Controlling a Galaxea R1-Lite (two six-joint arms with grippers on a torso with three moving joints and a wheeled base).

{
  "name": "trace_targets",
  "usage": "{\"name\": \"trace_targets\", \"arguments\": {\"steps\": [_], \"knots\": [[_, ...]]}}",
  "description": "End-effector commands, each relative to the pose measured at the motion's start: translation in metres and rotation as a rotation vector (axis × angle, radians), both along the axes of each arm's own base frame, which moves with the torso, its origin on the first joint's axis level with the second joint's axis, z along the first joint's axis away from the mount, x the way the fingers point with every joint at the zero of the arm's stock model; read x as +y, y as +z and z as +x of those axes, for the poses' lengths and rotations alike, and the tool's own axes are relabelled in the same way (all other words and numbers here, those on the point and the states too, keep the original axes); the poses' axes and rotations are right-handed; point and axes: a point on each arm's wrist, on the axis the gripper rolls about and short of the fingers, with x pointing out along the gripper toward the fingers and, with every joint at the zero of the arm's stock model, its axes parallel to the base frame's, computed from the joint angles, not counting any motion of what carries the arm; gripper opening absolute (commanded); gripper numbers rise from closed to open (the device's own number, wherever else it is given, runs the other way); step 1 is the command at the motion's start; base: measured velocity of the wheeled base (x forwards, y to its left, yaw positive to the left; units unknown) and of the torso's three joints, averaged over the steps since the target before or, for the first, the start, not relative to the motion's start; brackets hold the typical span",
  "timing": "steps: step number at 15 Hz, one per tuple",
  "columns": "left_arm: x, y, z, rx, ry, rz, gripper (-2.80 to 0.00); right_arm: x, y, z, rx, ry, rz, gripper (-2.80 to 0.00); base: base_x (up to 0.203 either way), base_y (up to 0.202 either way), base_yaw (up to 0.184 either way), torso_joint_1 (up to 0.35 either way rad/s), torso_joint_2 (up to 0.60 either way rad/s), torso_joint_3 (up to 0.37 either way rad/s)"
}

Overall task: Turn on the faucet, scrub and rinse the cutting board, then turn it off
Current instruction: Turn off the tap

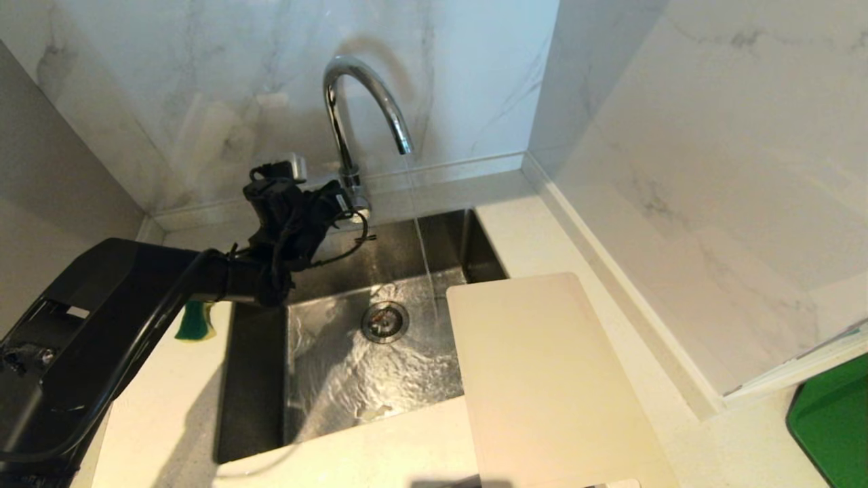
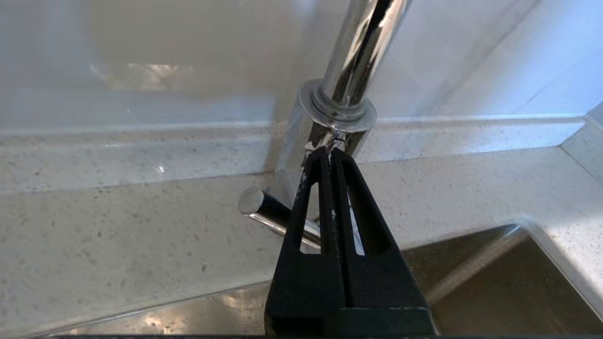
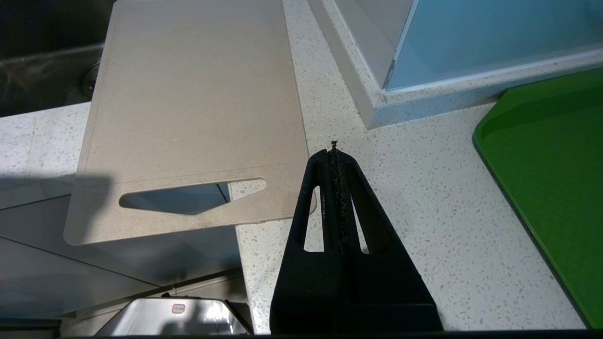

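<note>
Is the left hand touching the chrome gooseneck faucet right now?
Cannot tell. In the left wrist view the shut left hand reaches the tall chrome gooseneck faucet at its base collar, tips overlapping it, but neither contact nor gap shows plainly.

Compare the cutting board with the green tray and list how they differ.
The cutting board is pale cream; the green tray is deep green.
The cutting board is flat with a handle slot; the green tray has a raised rim and no slot in view.
The cutting board overhangs the sink; the green tray lies away from it.
Both lie flat on the counter and have rounded corners.
</note>
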Motion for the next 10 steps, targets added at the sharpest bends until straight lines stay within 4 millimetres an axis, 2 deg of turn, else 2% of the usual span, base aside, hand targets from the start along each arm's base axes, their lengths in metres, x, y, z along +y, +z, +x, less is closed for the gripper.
{"name": "trace_targets", "arguments": {"steps": [1,6,10], "knots": [[0.004,-0.004,0.003,0.009,0.013,0.0,-2.8,0.0,0.0,0.0,0.001,0.001,-0.001,-2.8,0.0,0.0,0.0,0.0,0.0,0.0],[0.003,0.001,0.001,0.004,0.016,-0.004,-2.8,0.0,0.0,0.0,0.001,0.001,-0.001,-2.8,0.0,0.0,0.0,0.0,0.0,0.0],[0.001,0.026,-0.016,-0.016,0.007,-0.019,-2.8,0.0,0.0,0.0,0.001,0.001,-0.001,-2.8,0.0,0.0,0.0,0.0,0.0,0.0]]}}
